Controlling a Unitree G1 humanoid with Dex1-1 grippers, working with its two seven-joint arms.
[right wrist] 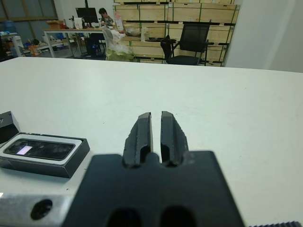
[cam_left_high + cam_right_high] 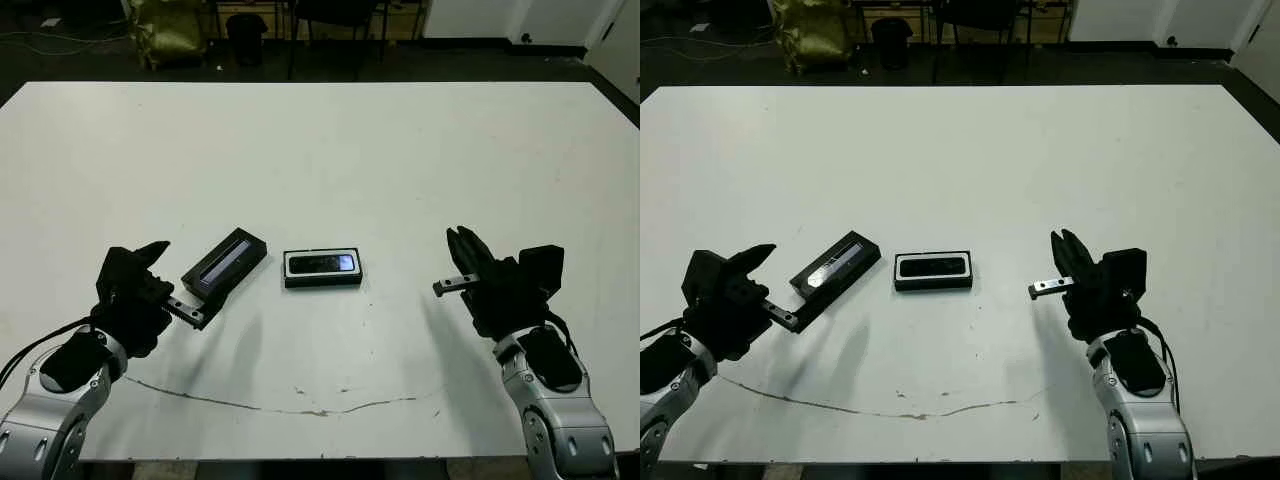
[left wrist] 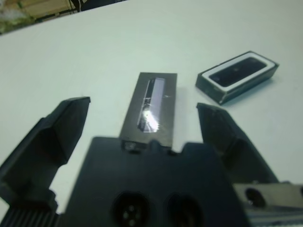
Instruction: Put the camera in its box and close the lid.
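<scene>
The box (image 2: 322, 268), a shallow black tray with white lining, lies near the table's middle. The camera (image 2: 322, 263) rests inside it, glossy face up. The lid (image 2: 226, 262), black with a grey stripe, lies flat on the table just left of the box, angled away from it. My left gripper (image 3: 142, 104) stands open at the lid's near end, its fingers (image 3: 57, 127) spread wider than the lid and apart from it. My right gripper (image 1: 156, 116) is shut on nothing and hovers well to the right of the box (image 1: 42, 153).
A thin dark crack (image 2: 300, 408) runs along the table near its front edge. Beyond the far edge are a yellow bag (image 2: 165, 35) and chair legs. In the right wrist view a person (image 1: 102, 14) sits at a distant desk, with stacked cartons behind.
</scene>
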